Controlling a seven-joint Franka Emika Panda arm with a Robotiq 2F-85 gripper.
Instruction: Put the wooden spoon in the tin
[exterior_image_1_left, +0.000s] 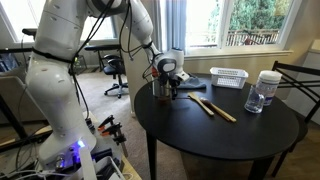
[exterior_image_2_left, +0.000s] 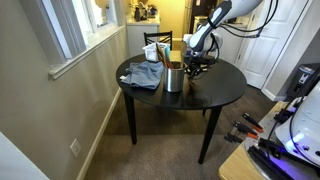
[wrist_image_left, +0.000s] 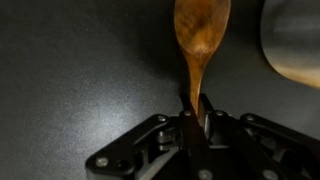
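Wrist view looks down on the dark round table (wrist_image_left: 70, 60). In an exterior view the white arm (exterior_image_1_left: 55, 70) reaches over the table's left part. The grey tin (exterior_image_2_left: 174, 78) stands upright on the table, and in the wrist view its wall fills the far right corner, just beside the spoon's bowl. The wooden spoon (wrist_image_left: 201, 35) points away from the gripper (wrist_image_left: 197, 102), whose jaws are pinched nearly together on the handle near the bowl.

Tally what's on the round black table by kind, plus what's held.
Brown wooden spoon in end effector: 1
Long wooden utensils lying flat: 2
Grey metal cylinder tin: 1
White slotted plastic basket: 1
Clear lidded jar: 1
Other clear container: 1
Crumpled blue cloth: 1
Total: 8
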